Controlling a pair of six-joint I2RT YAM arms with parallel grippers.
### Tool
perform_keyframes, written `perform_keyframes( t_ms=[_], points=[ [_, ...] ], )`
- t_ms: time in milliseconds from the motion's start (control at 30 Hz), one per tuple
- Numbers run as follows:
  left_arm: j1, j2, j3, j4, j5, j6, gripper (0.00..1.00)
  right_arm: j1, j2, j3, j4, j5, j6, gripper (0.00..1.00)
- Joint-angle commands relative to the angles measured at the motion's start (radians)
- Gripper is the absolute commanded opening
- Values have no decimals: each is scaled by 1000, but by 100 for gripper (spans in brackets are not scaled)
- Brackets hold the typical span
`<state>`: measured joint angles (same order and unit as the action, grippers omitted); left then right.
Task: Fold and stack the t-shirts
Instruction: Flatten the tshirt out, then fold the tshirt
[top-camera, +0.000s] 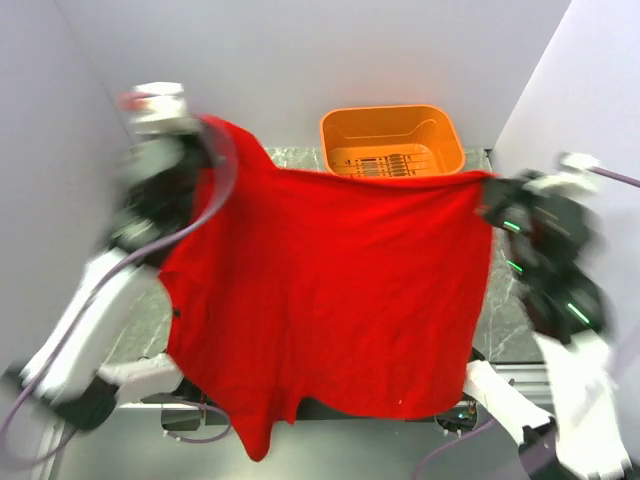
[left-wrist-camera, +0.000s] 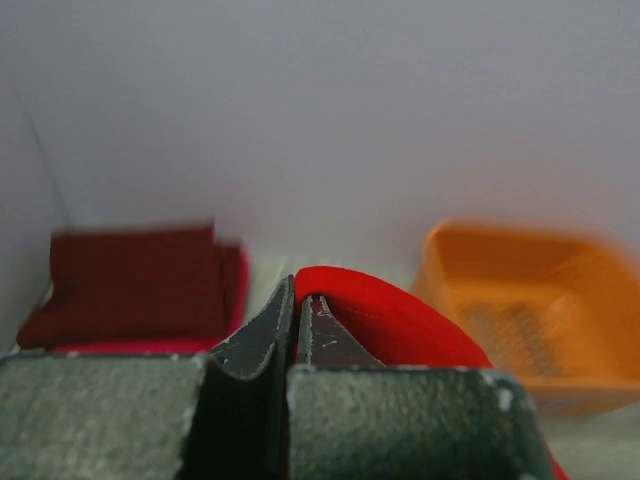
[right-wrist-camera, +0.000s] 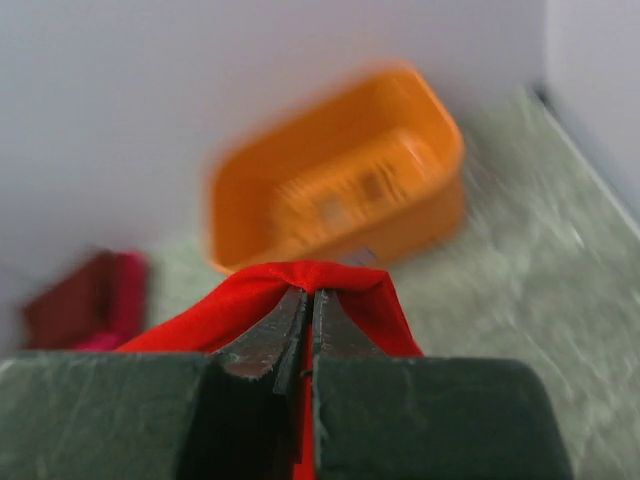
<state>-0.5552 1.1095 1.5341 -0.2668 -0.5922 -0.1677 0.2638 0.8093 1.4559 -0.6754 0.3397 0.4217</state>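
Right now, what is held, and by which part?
The red t-shirt, stretched between them: left end effector and right end effector each pinch a fold at opposite ends of its far edge.

blocked: red shirt (top-camera: 330, 290) across centre; basket (top-camera: 385, 110) behind | folded stack (left-wrist-camera: 130, 285) left of it

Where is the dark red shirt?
In the left wrist view, the folded maroon shirt lies at the far left, on top of the pink shirt, left of the basket.

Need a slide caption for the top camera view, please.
Left pincer and right pincer hold the red t-shirt stretched wide between them, orange basket behind.
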Motion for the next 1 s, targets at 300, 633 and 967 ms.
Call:
perform_keyframes(
  t_ms=[300,633,967],
  points=[
    [141,659,-217,252,112,-46,1,-245,520,-548,470,-249,17,0],
    [153,952,-11,212,111,-58,1,-258,778,-387,451,-212,-27,0],
    [155,793,-127,115,106,-179,1,-259,749,-370,350,-257,-31,0]
  ],
)
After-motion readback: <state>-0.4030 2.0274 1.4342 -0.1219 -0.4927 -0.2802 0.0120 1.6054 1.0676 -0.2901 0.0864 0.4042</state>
